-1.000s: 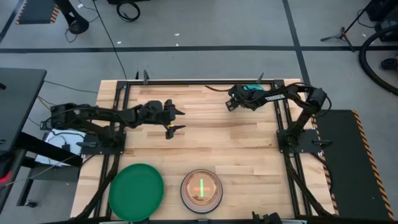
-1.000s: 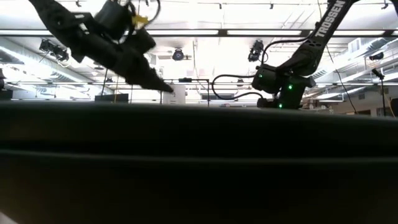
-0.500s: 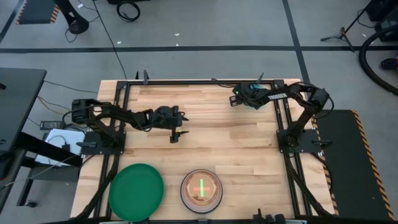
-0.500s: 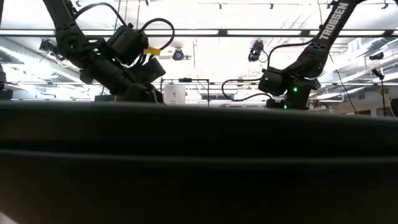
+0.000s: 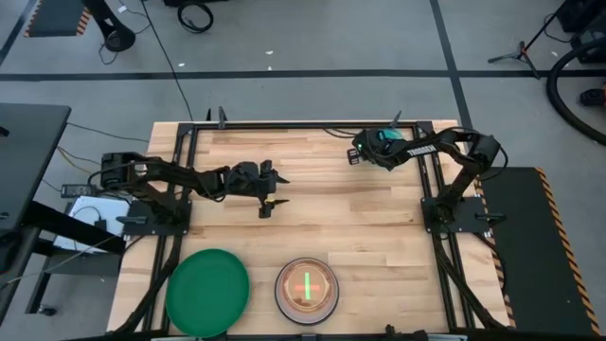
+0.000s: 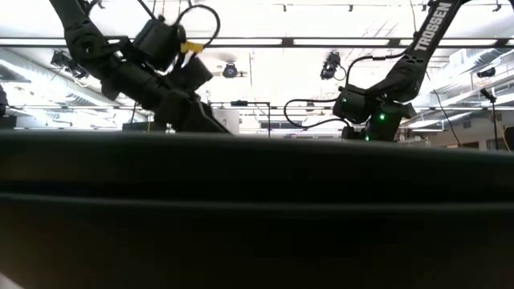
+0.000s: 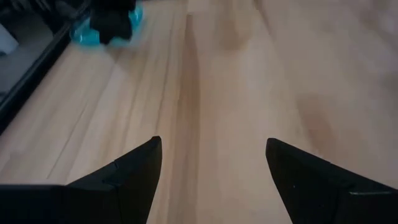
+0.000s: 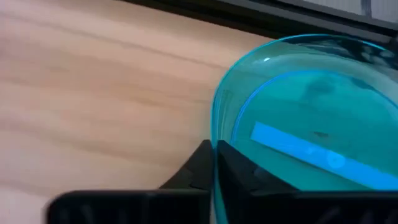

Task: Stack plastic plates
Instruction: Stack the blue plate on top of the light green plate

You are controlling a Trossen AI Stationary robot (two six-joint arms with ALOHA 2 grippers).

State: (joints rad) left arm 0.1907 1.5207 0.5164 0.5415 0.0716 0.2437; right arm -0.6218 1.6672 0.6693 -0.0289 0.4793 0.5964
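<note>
Right gripper grasping cyan plate at the far right of the surface.
We find the right gripper [image 5: 363, 154] with fingers clenched on the cyan plate's [image 8: 311, 143] rim, still down on the wooden surface [image 5: 322, 218]. The left gripper [image 5: 269, 189] hangs mid-surface, fingers released. A dark green plate [image 5: 207, 291] and a plate stack [image 5: 307, 289] lie at the near edge.

In the high view the table [image 5: 312, 227] fills the frame's middle. The left gripper [image 5: 270, 189] sits left of centre over bare wood, fingers [image 7: 121, 180] spread apart. The right gripper [image 5: 358, 153] is in the upper right of the table, near its far edge, clamped on the rim of a small plate [image 8: 311, 137]. At the bottom edge a large plate [image 5: 207, 291] lies lower left, and just right of it a stack of plates [image 5: 307, 289] at bottom centre, apart from it.
</note>
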